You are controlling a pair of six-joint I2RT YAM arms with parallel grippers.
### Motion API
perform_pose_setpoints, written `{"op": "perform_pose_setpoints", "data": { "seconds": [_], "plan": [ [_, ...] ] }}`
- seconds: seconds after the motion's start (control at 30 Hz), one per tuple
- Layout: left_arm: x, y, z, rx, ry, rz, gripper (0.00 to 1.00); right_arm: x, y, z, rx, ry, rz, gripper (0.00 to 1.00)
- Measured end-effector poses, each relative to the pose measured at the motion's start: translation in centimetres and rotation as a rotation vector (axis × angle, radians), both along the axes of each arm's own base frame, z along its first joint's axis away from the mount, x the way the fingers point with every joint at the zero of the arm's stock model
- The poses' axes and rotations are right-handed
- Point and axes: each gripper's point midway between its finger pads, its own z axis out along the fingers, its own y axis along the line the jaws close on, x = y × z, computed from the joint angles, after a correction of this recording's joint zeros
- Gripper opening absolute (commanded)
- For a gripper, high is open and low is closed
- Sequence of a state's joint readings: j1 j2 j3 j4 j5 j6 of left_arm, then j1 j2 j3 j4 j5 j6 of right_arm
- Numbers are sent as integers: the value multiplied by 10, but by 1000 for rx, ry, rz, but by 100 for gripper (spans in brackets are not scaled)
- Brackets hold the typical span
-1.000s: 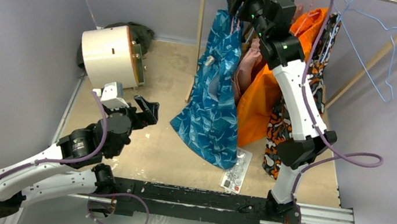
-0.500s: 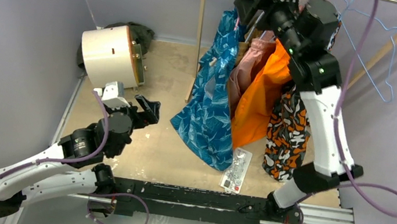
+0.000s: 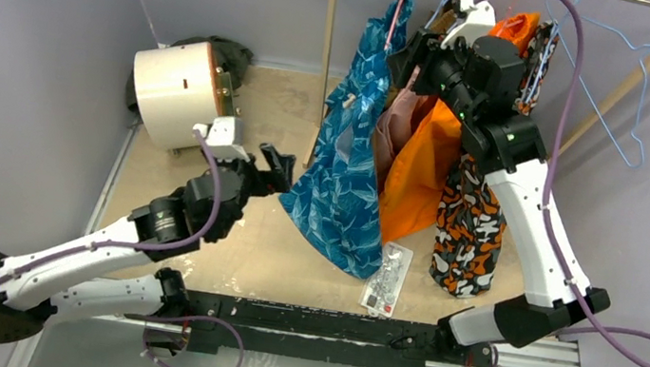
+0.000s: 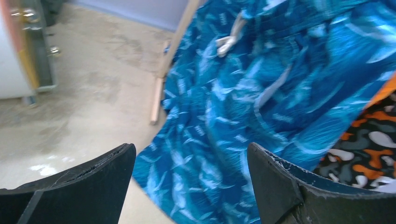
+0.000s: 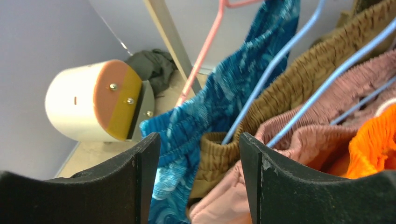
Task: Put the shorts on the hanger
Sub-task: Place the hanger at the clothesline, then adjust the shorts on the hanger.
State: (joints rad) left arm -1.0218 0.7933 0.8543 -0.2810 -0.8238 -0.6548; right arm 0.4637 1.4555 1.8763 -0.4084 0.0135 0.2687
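Robot test enclosure, probably a laboratory: plain lavender walls [image 3: 26, 26] box in a scuffed beige work surface [image 3: 273, 253], fitted with a black mounting rail [image 3: 330, 323] and a wooden garment rack [image 3: 326, 49].

Even, soft light; left wrist view slightly blurred.

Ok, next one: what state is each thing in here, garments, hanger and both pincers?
Shiny blue-and-teal patterned shorts: hanging on the hanger, ungripped.
Thin pink-red wire hanger: carrying those shorts.
Plain orange shorts: hanging.
Brown ribbed shorts: hanging, waistband bunched.
Left pincer: open, empty.
Right pincer: open, empty.
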Motion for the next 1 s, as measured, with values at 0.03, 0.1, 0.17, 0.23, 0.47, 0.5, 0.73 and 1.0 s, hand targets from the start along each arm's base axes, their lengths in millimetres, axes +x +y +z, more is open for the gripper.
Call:
{"op": "perform_pose_setpoints", "data": {
  "seconds": [0.03, 0.1, 0.17, 0.23, 0.47, 0.5, 0.73, 1.0],
  "plan": [
    [3, -8, 6, -6, -8, -17, 90, 1, -1, -6, -6, 10, -9, 68],
    [9, -28, 18, -21, -24, -58, 92, 1, -5, -17, -16, 28, -27, 70],
    [15, -48, 30, -41, -42, -100, 93, -3, -8, -23, -20, 38, -33, 72],
    [19, -66, 39, -54, -56, -141, 93, -9, -12, -21, -16, 33, -42, 73],
    [27, -124, 51, -93, -79, -295, 93, -44, -32, 19, 35, -62, -50, 74],
    [28, -130, 50, -97, -80, -311, 93, -49, -34, 22, 39, -70, -52, 74],
    [40, -159, 45, -82, -73, -345, 75, -55, -38, 15, 38, -53, -56, 74],
    [63, -132, 19, 106, -46, -165, 23, -57, -30, 8, 48, -24, -17, 71]
  ]
}}
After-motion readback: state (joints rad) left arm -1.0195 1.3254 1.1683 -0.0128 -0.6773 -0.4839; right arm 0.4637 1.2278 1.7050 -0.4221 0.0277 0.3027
